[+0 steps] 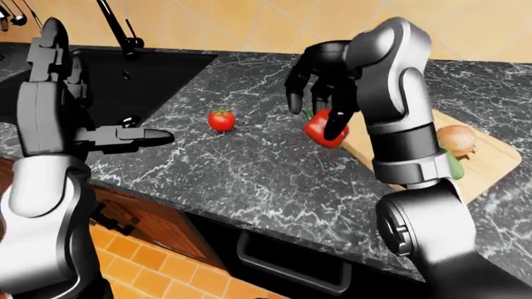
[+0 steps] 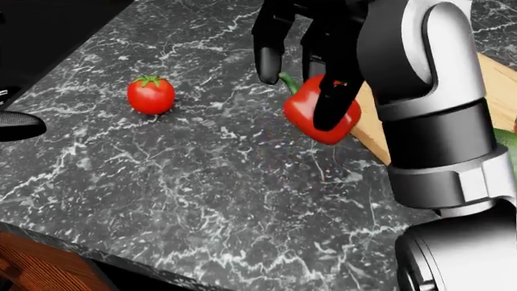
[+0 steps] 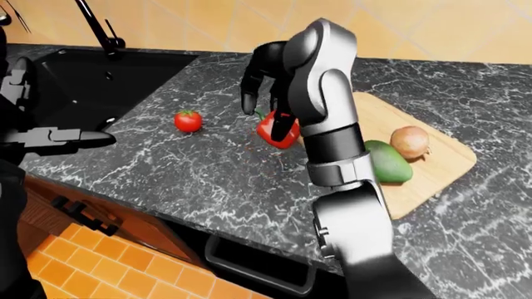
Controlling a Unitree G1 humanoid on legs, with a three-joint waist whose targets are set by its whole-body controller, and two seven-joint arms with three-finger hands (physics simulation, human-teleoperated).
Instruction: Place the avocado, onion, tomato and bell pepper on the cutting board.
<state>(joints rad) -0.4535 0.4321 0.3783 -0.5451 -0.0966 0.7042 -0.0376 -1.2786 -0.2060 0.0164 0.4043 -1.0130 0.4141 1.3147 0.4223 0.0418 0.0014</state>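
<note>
**Four vegetables on a dark marble counter, one in hand**

Two items lie on the cutting board point(image 3: 432, 168) at the right of the right-eye view: avocado point(image 3: 387, 161) and onion point(image 3: 410, 142), close beside each other, the avocado nearer the counter edge.

One bell pepper point(image 2: 320, 111), red with a green stem, hangs tilted above the counter point(image 2: 202, 182), just left of the board's edge. The right hand point(image 2: 311, 63) holds it from above, black fingers point(image 2: 330, 100) curled down over its face; one finger point(image 2: 267, 57) stands free to the left of the stem. The silver forearm covers much of the board in the head view.

One tomato point(image 2: 150, 94) sits alone on the bare stone, well left of the pepper, untouched.

Left hand point(image 1: 129, 136): extended over the counter's near-left edge, well apart from the tomato, fingers straight and loose, holding nothing.

Surroundings: black sink point(image 1: 141, 78) with a dark faucet point(image 1: 116, 28) at upper left; tiled wall behind; wooden cabinet front and orange floor tiles below.
</note>
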